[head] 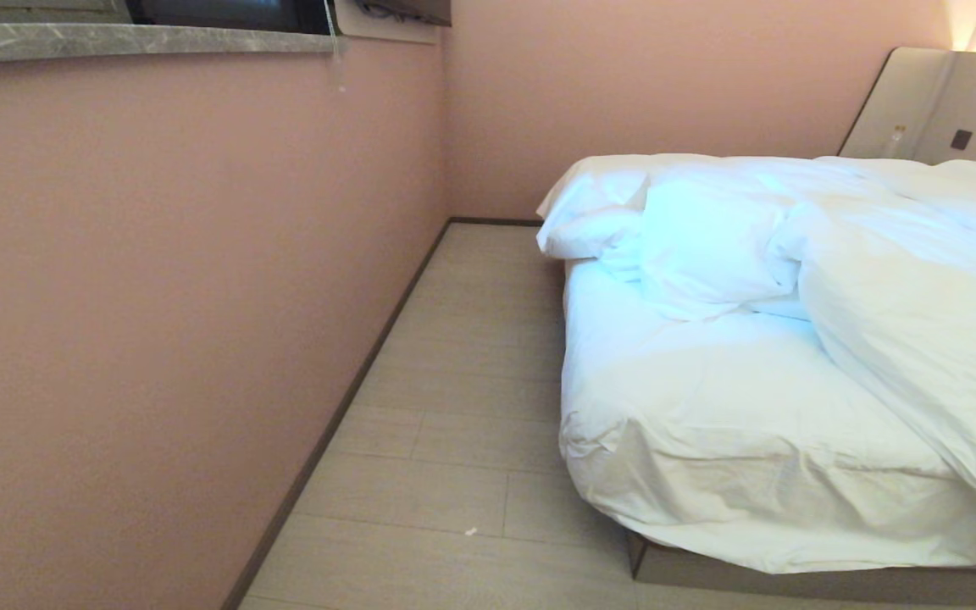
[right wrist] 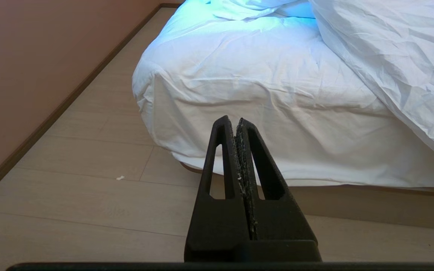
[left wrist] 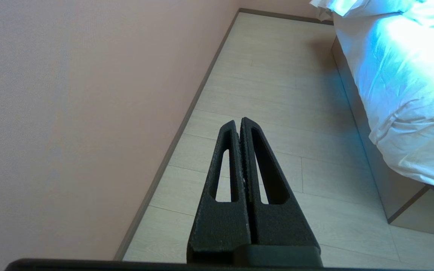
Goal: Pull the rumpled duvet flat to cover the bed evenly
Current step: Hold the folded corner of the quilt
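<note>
wall (head: 183,296) close left of bed (head: 793,585), floor (head: 471,407) strip between | duvet (head: 920,339) bunched right, sheet (head: 708,398) bare | left gripper (left wrist: 238,122), right gripper (right wrist: 235,120) closed, empty

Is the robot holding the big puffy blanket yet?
No. The left gripper and right gripper are both shut on nothing, short of the duvet.

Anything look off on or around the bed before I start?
Yes. The duvet is bunched toward the bed's right side, leaving the fitted sheet bare at the near left corner. A small white scrap lies on the floor.
</note>
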